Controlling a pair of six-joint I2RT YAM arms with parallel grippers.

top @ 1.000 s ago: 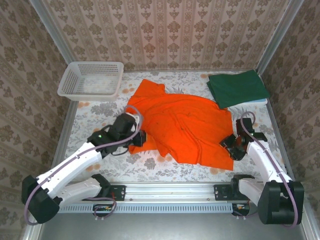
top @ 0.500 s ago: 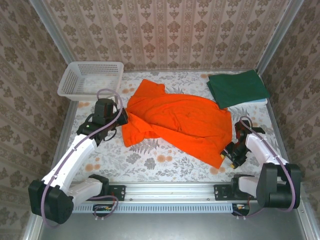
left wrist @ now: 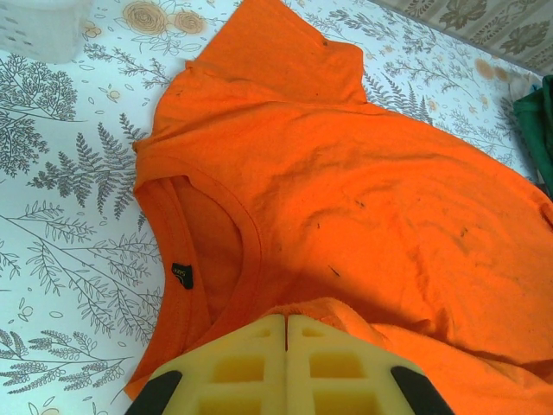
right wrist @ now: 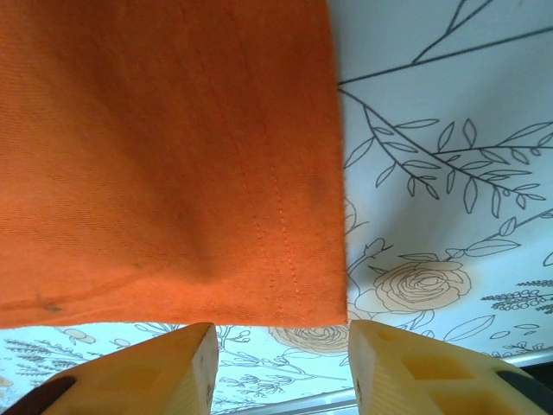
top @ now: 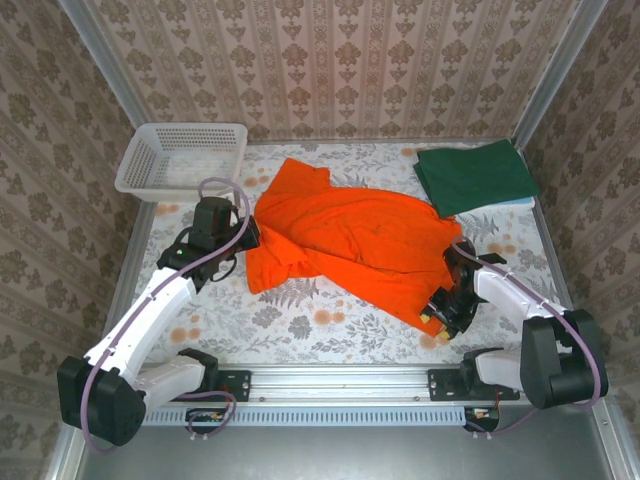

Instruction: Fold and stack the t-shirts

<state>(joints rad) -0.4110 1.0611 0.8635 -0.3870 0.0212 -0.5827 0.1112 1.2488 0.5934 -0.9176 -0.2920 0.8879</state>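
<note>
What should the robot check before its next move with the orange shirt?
1. Left pincer shut on the orange t-shirt near its collar: ok.
2. Right pincer open at the hem corner: ok.
3. Hem between the right jaws: not ok, it lies just ahead.
4. Orange t-shirt lying flat: not ok, its left side is rumpled.
5. Green t-shirt folded and out of the way: ok.
</note>
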